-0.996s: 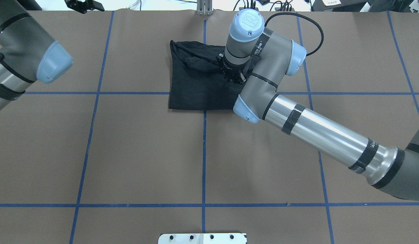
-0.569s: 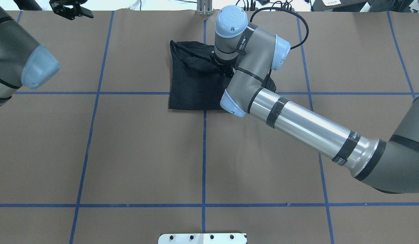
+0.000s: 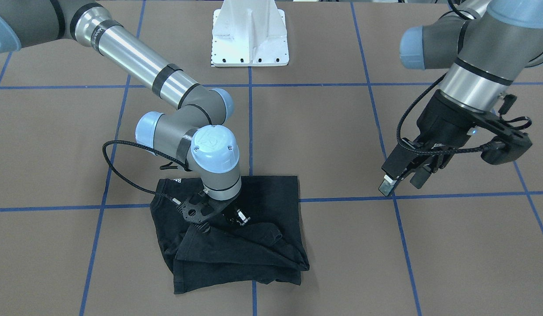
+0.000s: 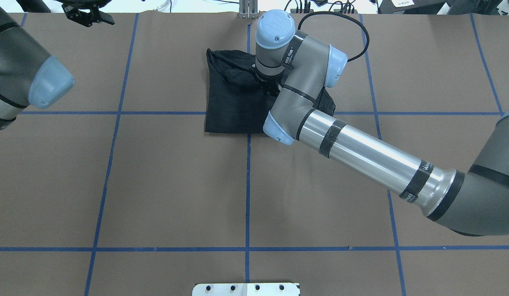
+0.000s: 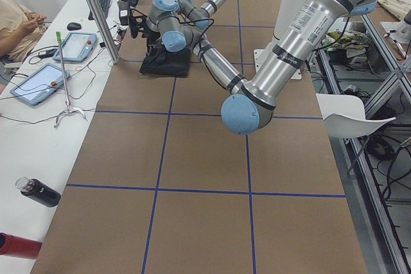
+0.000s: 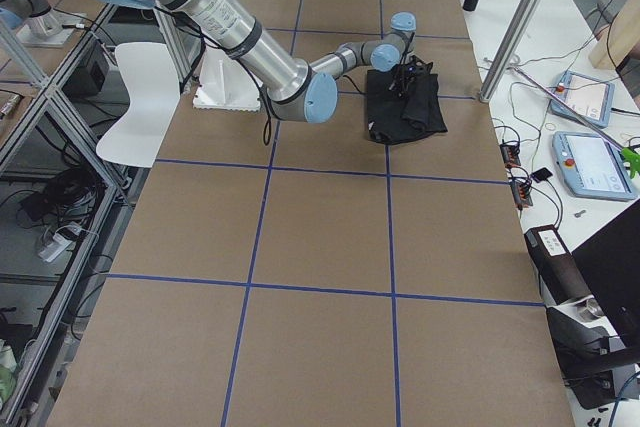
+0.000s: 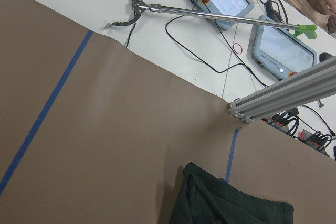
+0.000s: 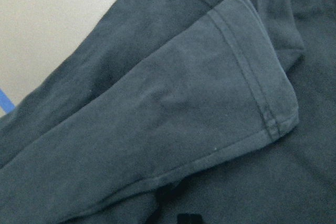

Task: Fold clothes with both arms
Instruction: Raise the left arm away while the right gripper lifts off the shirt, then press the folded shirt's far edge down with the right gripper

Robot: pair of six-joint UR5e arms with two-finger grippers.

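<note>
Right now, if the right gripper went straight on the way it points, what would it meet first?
The black T-shirt. The right gripper points down at it, and its wrist view is filled by a folded sleeve, so the sleeve is probably the first contact. How much gap remains is unclear.

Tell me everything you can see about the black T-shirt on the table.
The black T-shirt lies folded into a rumpled, square bundle on the brown table cover, over a crossing of blue tape lines, far from the robot's base. It looks like soft matte knit. A hemmed sleeve lies folded across the top. The right gripper is down on its upper layers; whether it pinches cloth is unclear.
</note>
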